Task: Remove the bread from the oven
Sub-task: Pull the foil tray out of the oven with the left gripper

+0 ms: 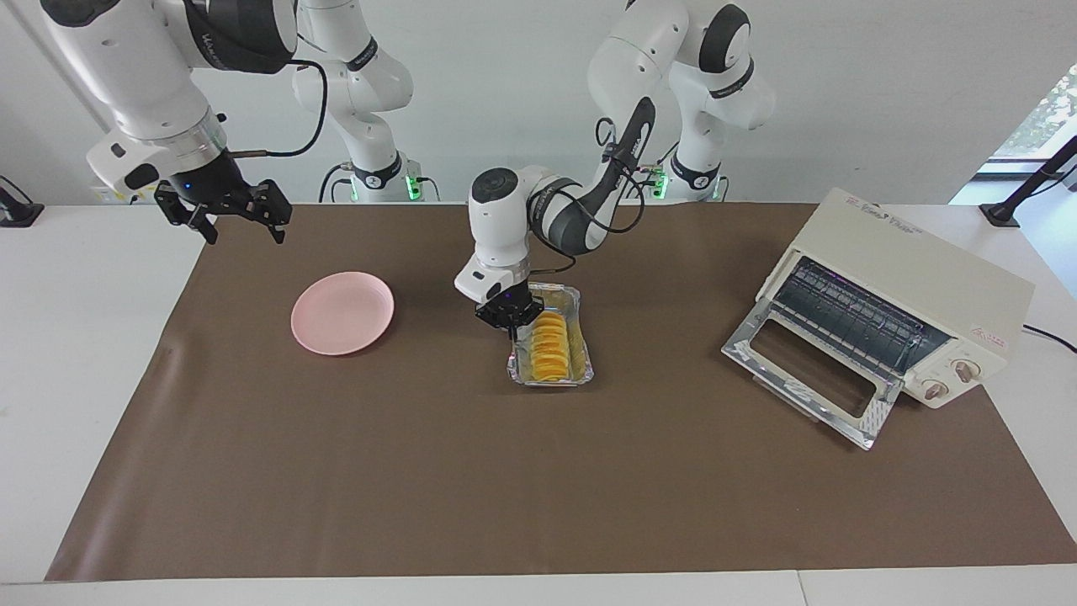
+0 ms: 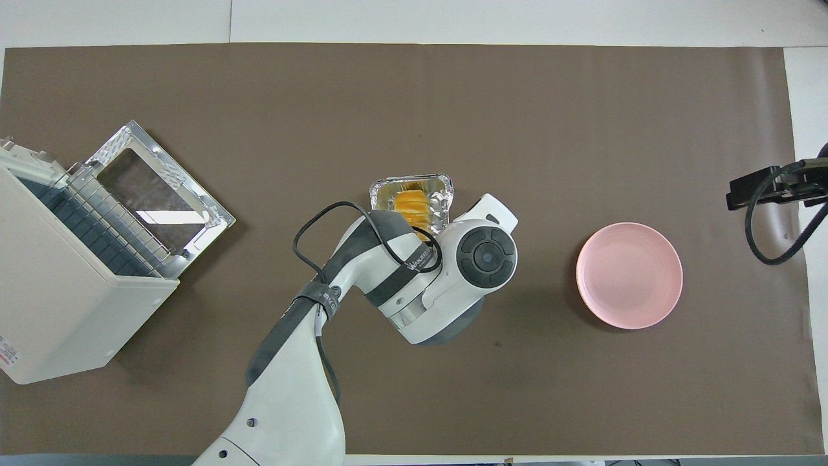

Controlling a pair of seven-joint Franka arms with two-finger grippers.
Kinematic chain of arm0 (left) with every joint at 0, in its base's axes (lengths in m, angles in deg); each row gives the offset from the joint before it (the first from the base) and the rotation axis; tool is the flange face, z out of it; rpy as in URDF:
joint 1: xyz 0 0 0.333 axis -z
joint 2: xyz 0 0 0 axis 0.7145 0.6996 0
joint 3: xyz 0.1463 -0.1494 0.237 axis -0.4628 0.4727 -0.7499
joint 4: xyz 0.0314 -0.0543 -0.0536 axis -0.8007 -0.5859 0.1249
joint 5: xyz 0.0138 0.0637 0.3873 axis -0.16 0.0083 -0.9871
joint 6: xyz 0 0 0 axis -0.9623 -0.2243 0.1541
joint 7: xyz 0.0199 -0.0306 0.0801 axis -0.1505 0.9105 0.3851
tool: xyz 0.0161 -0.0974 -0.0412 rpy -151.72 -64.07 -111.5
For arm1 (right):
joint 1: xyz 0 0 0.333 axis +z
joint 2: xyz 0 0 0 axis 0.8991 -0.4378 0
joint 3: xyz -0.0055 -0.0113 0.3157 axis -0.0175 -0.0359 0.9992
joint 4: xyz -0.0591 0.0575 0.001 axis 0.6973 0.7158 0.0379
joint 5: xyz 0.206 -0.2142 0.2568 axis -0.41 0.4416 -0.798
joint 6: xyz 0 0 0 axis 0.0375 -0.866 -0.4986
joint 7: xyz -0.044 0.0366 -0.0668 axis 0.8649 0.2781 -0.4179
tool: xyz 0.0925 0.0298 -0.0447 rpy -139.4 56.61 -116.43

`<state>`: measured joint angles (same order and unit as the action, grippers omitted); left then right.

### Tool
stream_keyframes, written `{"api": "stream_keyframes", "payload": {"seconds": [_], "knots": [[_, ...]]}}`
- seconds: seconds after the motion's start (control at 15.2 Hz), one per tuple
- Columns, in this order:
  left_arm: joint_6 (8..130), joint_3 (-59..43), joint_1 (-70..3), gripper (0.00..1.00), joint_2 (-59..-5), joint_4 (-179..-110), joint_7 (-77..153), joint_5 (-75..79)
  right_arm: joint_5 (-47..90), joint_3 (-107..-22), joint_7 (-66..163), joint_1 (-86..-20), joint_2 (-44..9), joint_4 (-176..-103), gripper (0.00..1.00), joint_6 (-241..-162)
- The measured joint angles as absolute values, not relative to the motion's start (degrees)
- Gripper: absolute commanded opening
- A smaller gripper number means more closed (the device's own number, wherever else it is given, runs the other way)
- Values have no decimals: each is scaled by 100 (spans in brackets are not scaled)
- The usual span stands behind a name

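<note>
Facing view: bread [image 1: 551, 346] sits in foil tray [image 1: 581, 369] mid-table, w/ oven [image 1: 892, 307] open & apart. Left gripper [image 1: 510, 316] touches tray's near end, can't tell grip. Right gripper [image 1: 225, 208] waits, fingers apart, holding nothing.

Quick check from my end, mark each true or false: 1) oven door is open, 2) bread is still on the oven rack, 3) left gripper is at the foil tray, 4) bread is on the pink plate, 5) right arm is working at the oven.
1) True: the oven door is folded down.
2) False: the bread lies in the foil tray mid-table.
3) True: the left gripper is down at the tray's end nearer the robots.
4) False: the pink plate holds nothing.
5) False: the right gripper waits raised over the table's right-arm end.
</note>
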<state>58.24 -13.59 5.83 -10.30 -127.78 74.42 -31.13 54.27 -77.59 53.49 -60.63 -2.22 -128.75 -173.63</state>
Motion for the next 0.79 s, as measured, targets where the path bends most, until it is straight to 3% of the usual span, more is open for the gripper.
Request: {"api": "stream_keyframes", "payload": {"seconds": [0.79], "knots": [[5873,-1447,352,100,-1036,-12542,7449,-3086,5427,-7759,5349,-6063,-222,-12875,100,-17363]]}}
